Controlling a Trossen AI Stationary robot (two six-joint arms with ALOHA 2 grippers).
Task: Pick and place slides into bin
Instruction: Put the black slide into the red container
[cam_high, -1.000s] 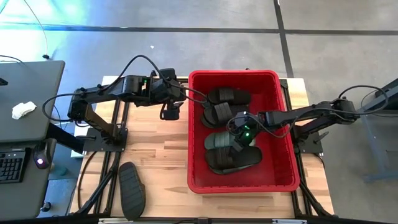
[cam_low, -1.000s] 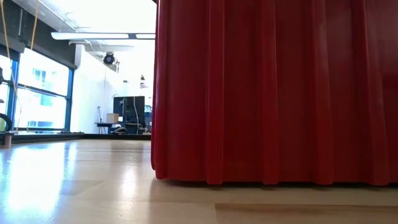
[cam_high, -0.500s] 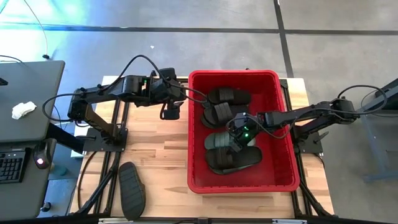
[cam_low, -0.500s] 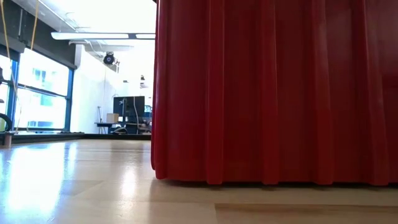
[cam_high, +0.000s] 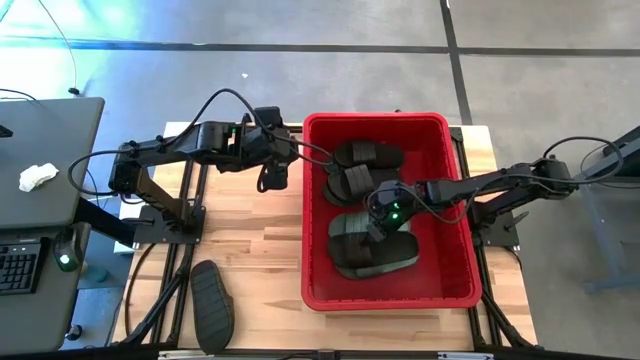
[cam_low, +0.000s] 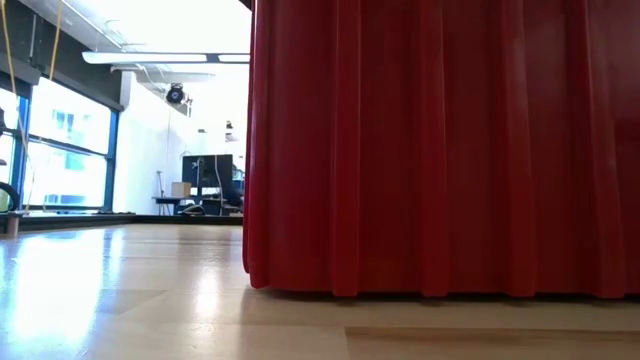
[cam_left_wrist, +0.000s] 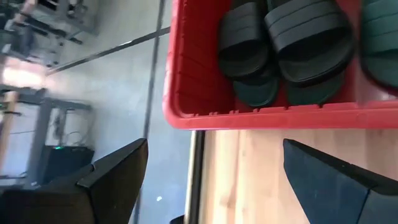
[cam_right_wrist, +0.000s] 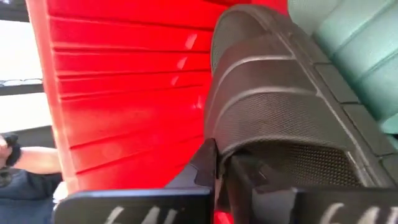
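The red bin (cam_high: 455, 200) sits on the right half of the wooden table (cam_high: 255, 250), and the right gripper (cam_high: 378, 222) is down inside it, over the slides piled near the middle. In the right wrist view its two dark fingers (cam_right_wrist: 214, 171) are pressed together with only a thin seam between them, right against the edge of a black slide (cam_right_wrist: 280, 106); whether any of the strap is actually pinched in that seam is hard to make out, so they are best called closed with nothing clearly held. A dark green slide (cam_right_wrist: 354, 50) lies just beside the black one. From above, two more black slides (cam_high: 355, 168) rest toward the bin's far side. One black slide (cam_high: 212, 302) lies alone on the table near the front left, well apart from the bin. The left gripper (cam_high: 272, 178) hovers over the table just beside the bin's left wall, fingers (cam_left_wrist: 118, 171) spread wide and empty.
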